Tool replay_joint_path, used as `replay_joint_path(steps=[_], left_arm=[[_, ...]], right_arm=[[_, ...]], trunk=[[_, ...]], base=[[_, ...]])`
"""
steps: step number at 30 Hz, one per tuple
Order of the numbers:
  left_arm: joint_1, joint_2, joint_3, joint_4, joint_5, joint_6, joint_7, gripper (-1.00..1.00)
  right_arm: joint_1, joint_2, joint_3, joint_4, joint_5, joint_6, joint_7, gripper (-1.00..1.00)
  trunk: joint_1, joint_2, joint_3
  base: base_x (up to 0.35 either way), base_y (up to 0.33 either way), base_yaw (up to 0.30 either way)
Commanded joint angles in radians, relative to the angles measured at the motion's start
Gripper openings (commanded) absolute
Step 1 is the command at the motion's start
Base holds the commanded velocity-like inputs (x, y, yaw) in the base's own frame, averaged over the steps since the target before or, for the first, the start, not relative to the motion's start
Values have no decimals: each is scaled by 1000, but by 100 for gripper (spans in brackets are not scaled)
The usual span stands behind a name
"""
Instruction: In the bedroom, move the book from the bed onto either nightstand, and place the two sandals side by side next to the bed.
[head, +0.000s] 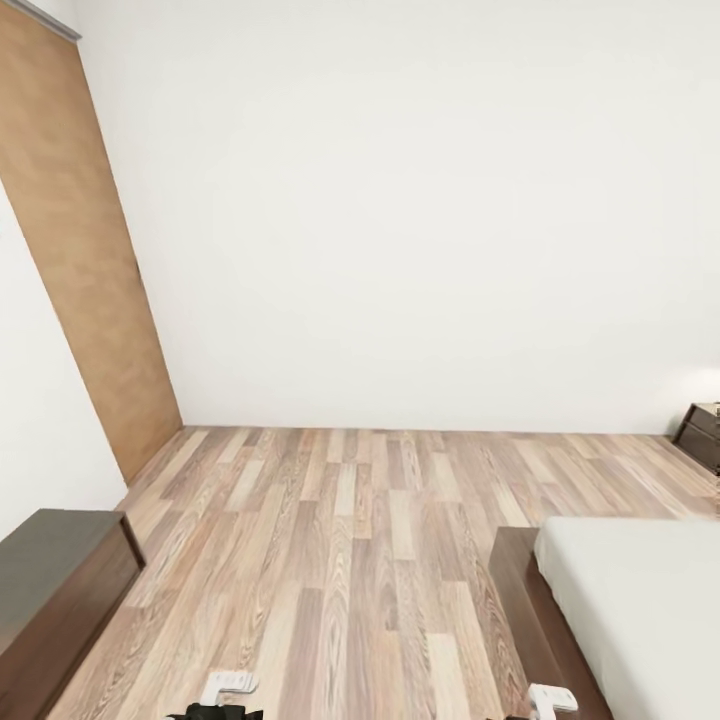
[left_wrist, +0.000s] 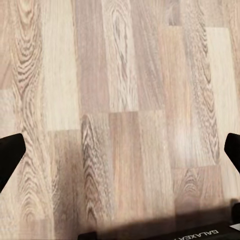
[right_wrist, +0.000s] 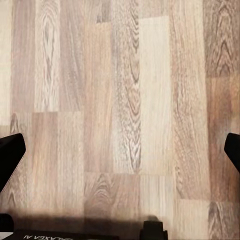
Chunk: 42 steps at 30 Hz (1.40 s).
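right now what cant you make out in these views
- Bed, head view: cut off by the right and bottom edges; most of the mattress is unseen.
- Nightstand, head view: cut by the right edge.
- Dark cabinet, head view: cut by the left edge.

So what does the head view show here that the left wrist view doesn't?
Head view alone: the corner of the bed with its bare grey mattress, a nightstand by the far wall, a brown door, white walls and a dark dresser at the near left.

Left wrist view alone: the left tool open, its dark fingertips at opposite picture edges with nothing between them, over bare planks.

Both: the wood-plank floor.
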Motion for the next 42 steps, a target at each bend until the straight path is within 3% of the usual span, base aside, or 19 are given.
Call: replay_joint_path(steps=[1,42], left_arm=[[0,1,-4,-1,8,3,-2,100],[0,0,-4,-1,7,5,-2,100]], right_arm=[[-1,0,-8,0,-7,4,6,100],[-1,1,-7,0,-7,4,6,100]], trunk=[[1,-1,-1],[1,-1,-1]], base=[[322,58,-216],[19,2,-297]])
